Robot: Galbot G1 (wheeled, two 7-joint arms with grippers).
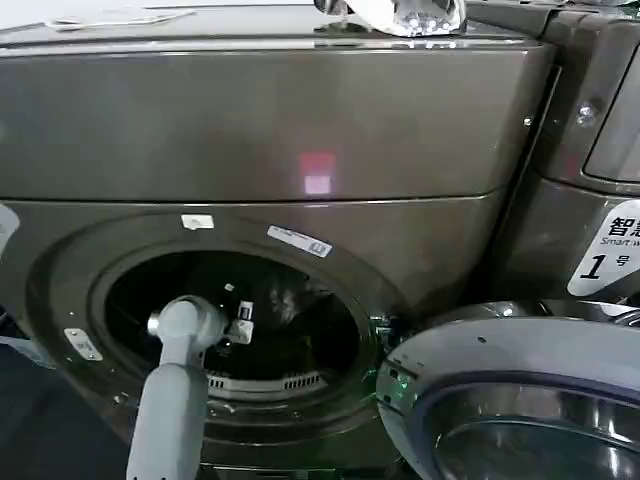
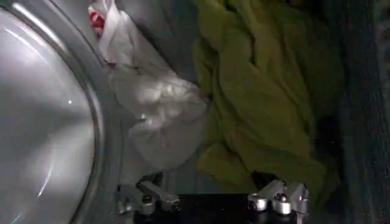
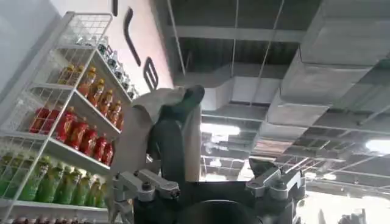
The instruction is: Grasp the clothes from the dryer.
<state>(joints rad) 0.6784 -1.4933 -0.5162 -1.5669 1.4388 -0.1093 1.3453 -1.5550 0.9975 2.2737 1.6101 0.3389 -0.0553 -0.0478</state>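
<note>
The dryer (image 1: 300, 130) is a big bronze-grey front-loader, and its round porthole (image 1: 235, 320) stands open. My left arm (image 1: 180, 350) reaches into the dark drum. Inside, in the left wrist view, the clothes lie in a small heap: a pale grey-white garment (image 2: 158, 115) beside a yellow-green garment (image 2: 256, 91). The left gripper (image 2: 213, 204) is open just short of the heap, touching neither garment. The shiny drum wall (image 2: 42, 122) curves along one side. My right gripper (image 3: 213, 185) is open and empty, raised away from the machine and pointing at the ceiling.
The dryer door (image 1: 520, 400) hangs open at the lower right, its glass bowl facing me. A second machine (image 1: 600, 150) with a white "1" sticker (image 1: 610, 250) stands to the right. A white object (image 1: 420, 15) lies on top. A shelf of bottles (image 3: 67, 134) stands in the room.
</note>
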